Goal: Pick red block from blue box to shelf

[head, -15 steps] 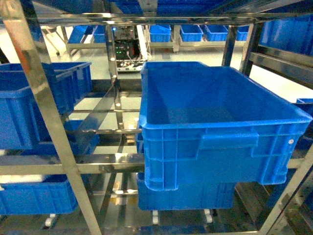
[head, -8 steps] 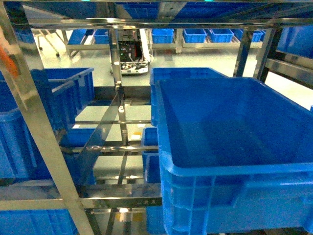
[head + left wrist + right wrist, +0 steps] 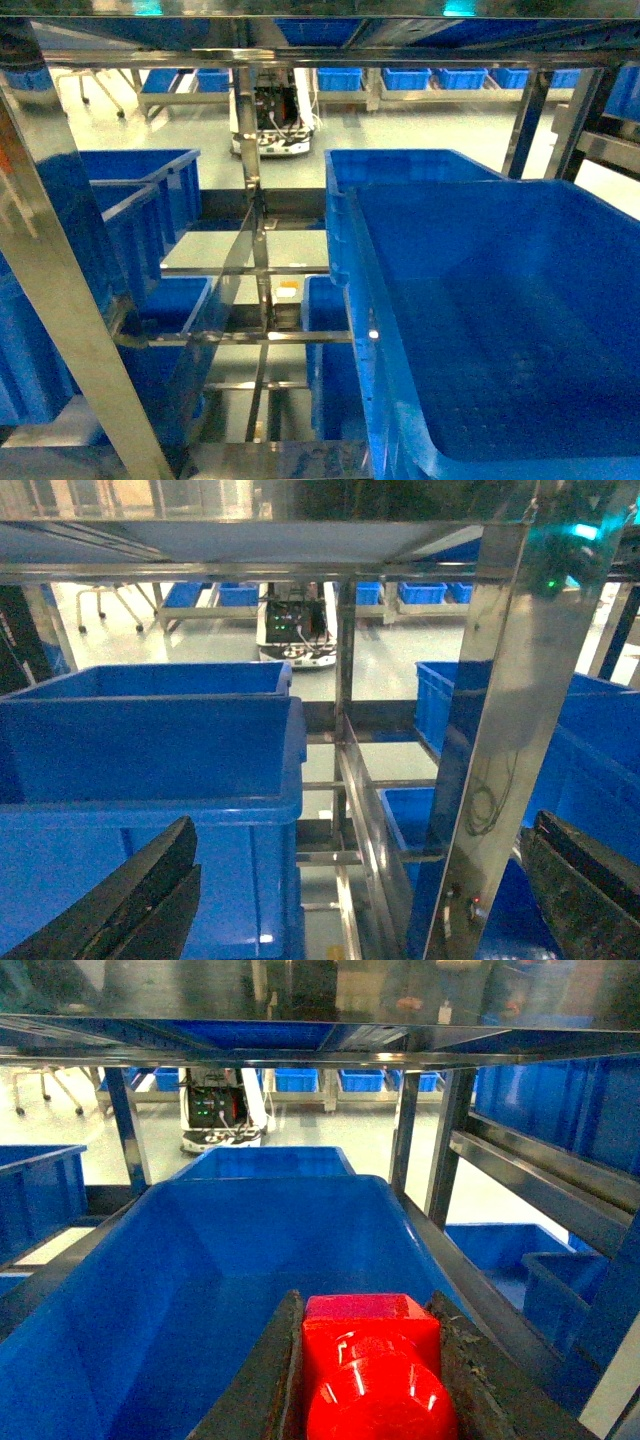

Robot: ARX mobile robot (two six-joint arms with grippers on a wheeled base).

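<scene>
The red block (image 3: 372, 1360), glossy with a round stud facing the camera, is clamped between the two dark fingers of my right gripper (image 3: 366, 1310). It hangs over the inside of a dark blue crate (image 3: 200, 1260) that stands on a tier of the steel shelf (image 3: 440, 1140). My left gripper (image 3: 360, 830) is open, its fingers (image 3: 150, 890) far apart with nothing between them, facing a shelf upright (image 3: 500, 730). The head view shows the shelf (image 3: 60, 300) but neither gripper. The blue box is in view.
A large dark blue crate (image 3: 500, 330) fills the right of the head view, with more crates (image 3: 130, 200) on the left tiers. A left-hand crate (image 3: 150, 750) sits close to my left gripper. A wheeled machine (image 3: 272, 120) stands on the floor behind the shelf.
The head view has closed in on the shelf. The right-hand crate has grown and slid to the lower right, so I now look down into it.
</scene>
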